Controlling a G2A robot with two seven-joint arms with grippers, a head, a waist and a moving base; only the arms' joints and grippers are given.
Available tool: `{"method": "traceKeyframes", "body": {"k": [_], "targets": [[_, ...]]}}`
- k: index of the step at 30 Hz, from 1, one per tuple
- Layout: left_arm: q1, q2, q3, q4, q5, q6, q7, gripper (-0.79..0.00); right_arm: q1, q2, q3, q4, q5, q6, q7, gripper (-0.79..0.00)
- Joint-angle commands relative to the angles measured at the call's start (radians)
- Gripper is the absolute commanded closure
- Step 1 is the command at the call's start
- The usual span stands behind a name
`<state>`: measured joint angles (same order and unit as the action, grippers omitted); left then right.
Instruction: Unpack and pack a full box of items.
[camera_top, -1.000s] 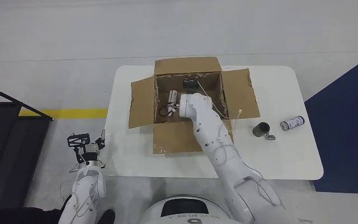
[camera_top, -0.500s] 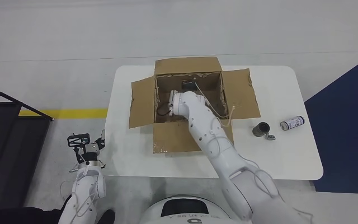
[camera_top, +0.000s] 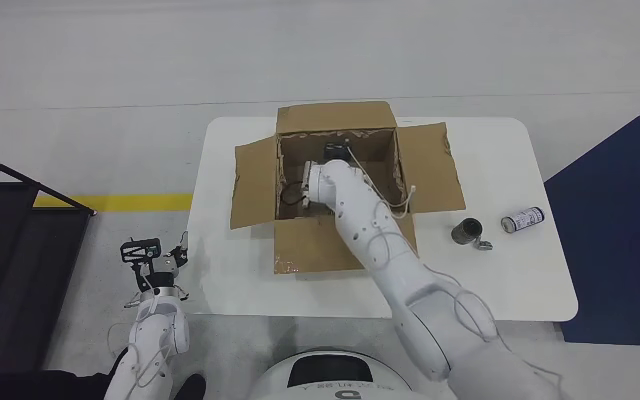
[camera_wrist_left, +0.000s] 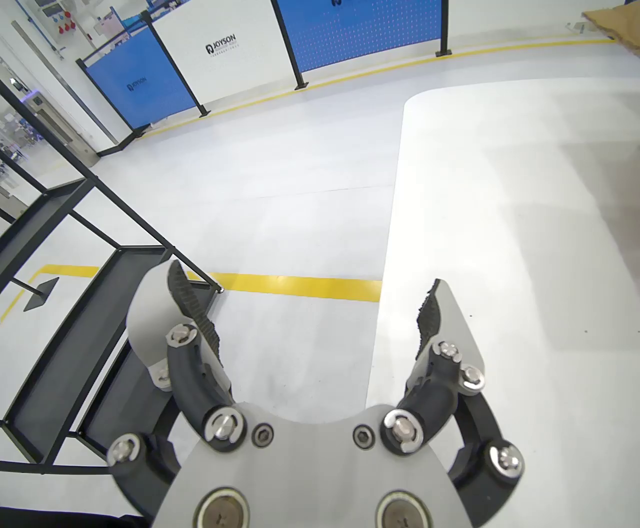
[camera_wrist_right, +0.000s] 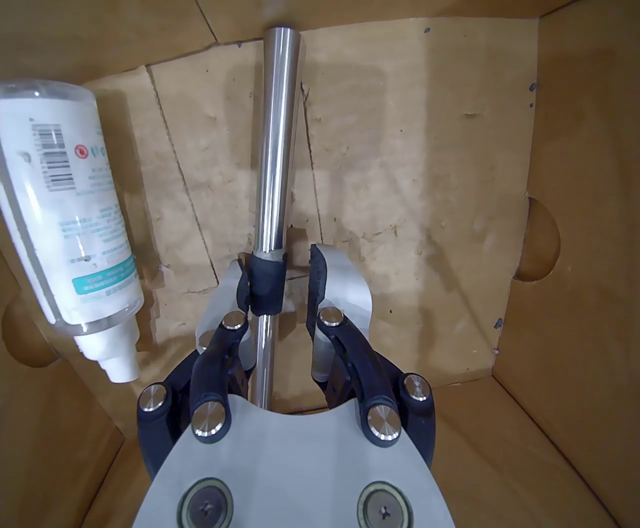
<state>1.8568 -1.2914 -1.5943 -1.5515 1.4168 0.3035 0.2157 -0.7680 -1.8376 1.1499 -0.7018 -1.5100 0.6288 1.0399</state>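
Down inside the cardboard box (camera_wrist_right: 425, 175), the right claw (camera_wrist_right: 279, 257) straddles a rod (camera_wrist_right: 277, 125). Its fingers are a little apart: one pad touches the rod, the other stands just clear of it. The rod is a slim tube of polished steel with a black band (camera_wrist_right: 267, 285) wrapped round it exactly where the fingers sit. Its long axis runs straight out from the palm, and its far end points at a crease where two cardboard panels meet (whether it lies flat or stands on end I cannot tell). Beside it is a clear bottle (camera_wrist_right: 65, 200) with a white and teal label, tilted, its white cap toward the claw.

Outside the box, on the white table (camera_top: 500, 285), a dark can (camera_top: 465, 232) and a small white canister (camera_top: 522, 220) rest near each other. Well apart from all this, the left claw (camera_wrist_left: 305, 295) hangs wide open and empty beside the table's corner.
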Motion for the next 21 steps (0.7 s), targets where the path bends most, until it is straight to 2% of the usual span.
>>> {"method": "traceKeyframes", "body": {"k": [1,3,4,5,10,13,17,21], "targets": [[0.0,0.0,0.0,0.0,0.0,0.0,0.0,-0.785,0.012,-0.002,0.001,0.026,0.009,0.0,-0.014,-0.197],[0.0,0.0,0.0,0.0,0.0,0.0,0.0,-0.785,0.023,-0.005,0.003,0.05,0.023,-0.002,-0.03,-0.12],[0.0,0.0,0.0,0.0,0.0,0.0,0.0,-0.785,0.028,-0.007,0.003,0.063,0.027,-0.001,-0.037,-0.022],[0.0,0.0,0.0,0.0,0.0,0.0,0.0,-0.785,0.033,-0.009,0.003,0.075,0.031,-0.001,-0.043,0.0],[0.0,0.0,0.0,0.0,0.0,0.0,0.0,-0.785,0.053,-0.017,-0.002,0.118,0.047,0.01,-0.071,0.0],[0.0,0.0,0.0,0.0,0.0,0.0,0.0,-0.785,0.04,-0.022,-0.007,0.086,0.06,0.007,-0.105,0.0],[0.0,0.0,0.0,0.0,0.0,0.0,0.0,-0.785,-0.017,-0.016,0.002,-0.041,0.06,0.005,-0.14,0.0],[0.0,0.0,0.0,0.0,0.0,0.0,0.0,-0.785,-0.139,0.004,0.031,-0.274,0.047,-0.026,-0.157,0.0]]}}
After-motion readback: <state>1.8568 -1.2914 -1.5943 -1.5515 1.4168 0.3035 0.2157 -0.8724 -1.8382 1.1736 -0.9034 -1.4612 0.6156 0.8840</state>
